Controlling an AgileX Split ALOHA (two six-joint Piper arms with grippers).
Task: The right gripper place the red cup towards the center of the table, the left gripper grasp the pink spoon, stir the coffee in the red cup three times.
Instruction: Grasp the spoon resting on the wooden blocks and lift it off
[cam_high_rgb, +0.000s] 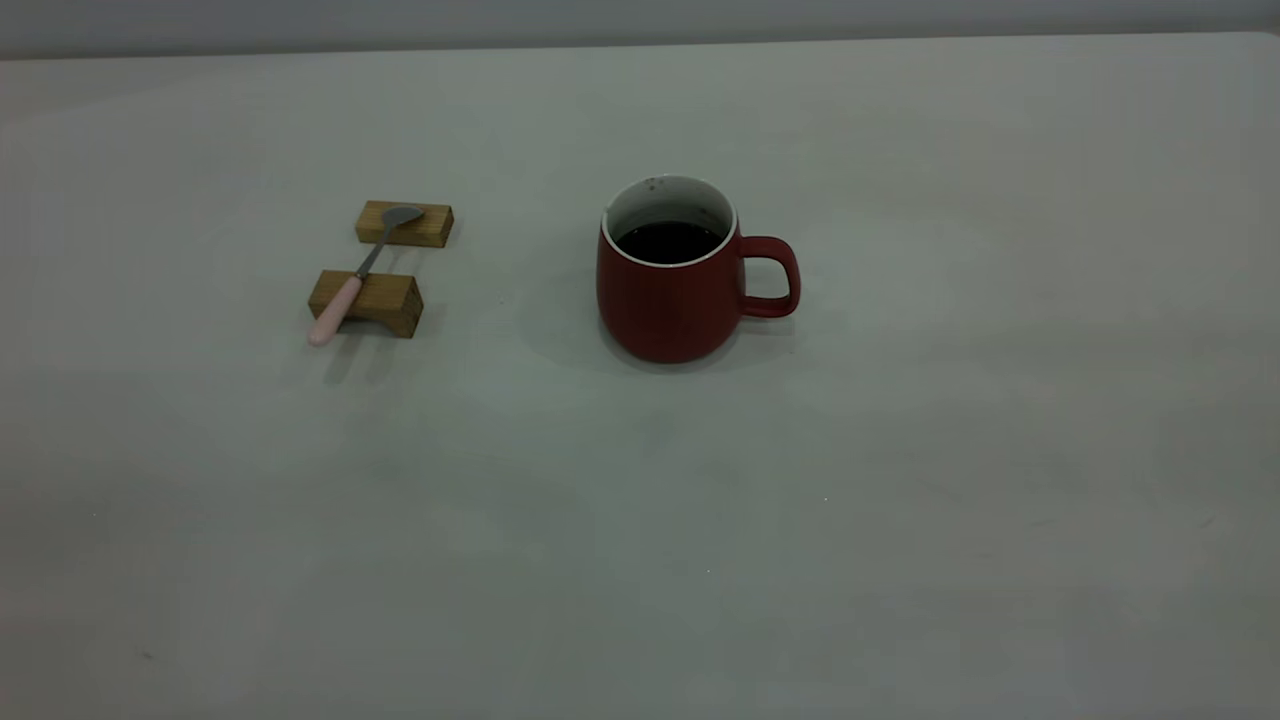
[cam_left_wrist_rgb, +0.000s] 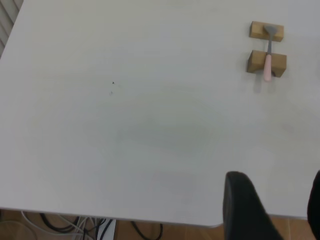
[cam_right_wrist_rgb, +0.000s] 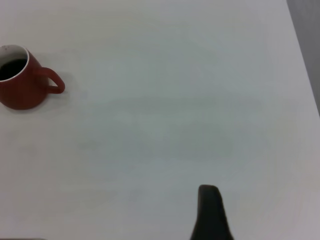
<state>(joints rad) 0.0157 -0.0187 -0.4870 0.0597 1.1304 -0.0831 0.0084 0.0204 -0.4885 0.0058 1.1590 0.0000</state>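
A: Red cup (cam_high_rgb: 668, 300) stands upright near the middle of the table (cam_high_rgb: 900, 500), handle toward the right arm's side, dark coffee (cam_high_rgb: 668, 241) flat inside it.

B: So the placing looks done?

A: I judge so, or nothing has begun; no gripper touches it. The pink spoon (cam_high_rgb: 352, 281) lies untouched across two wooden blocks (cam_high_rgb: 368, 300), well apart from the cup on the left arm's side. Grasping and all three stirs remain.

B: The grippers?

A: Left gripper (cam_left_wrist_rgb: 272, 210) hangs over the table's near edge, fingers spread wide, holding nothing. Of the right gripper, only one dark finger (cam_right_wrist_rgb: 210, 212) shows; I cannot tell its state.

B: The surroundings?

A: Pale grey tabletop with a few specks; cables (cam_left_wrist_rgb: 75, 225) below its edge.
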